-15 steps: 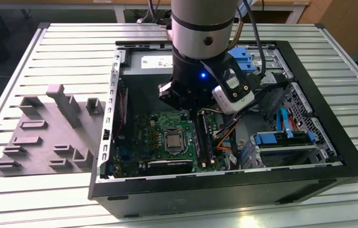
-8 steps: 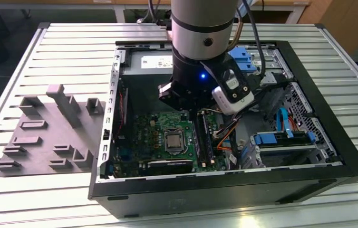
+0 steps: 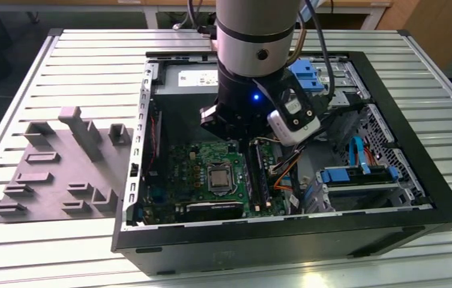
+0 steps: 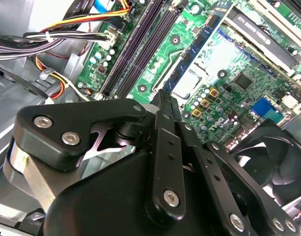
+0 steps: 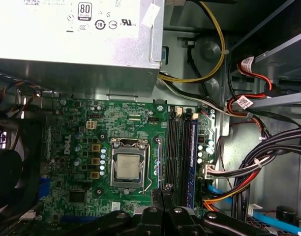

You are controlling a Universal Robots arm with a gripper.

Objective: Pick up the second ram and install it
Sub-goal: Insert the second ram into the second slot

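Note:
My gripper (image 3: 246, 143) hangs inside the open computer case (image 3: 418, 198), just above the green motherboard (image 3: 185, 174). In both wrist views its black fingers meet at the tips, and a slim ram stick is held between them (image 4: 165, 98) (image 5: 164, 194). It hovers over the row of memory slots (image 5: 182, 157), beside the silver processor (image 5: 129, 166). A slim dark ram (image 5: 194, 155) with a bluish side stands on edge in one slot. Whether this is the second ram, I cannot tell. The slots beside it look dark in the second wrist view (image 4: 138, 51).
A pale grey moulded tray (image 3: 65, 168) with upright blocks lies on the slatted table at the exterior view's left. Inside the case are the power supply (image 5: 76, 44), bundled cables (image 5: 258, 162), a black fan (image 4: 273, 162) and blue drive brackets (image 3: 346, 175).

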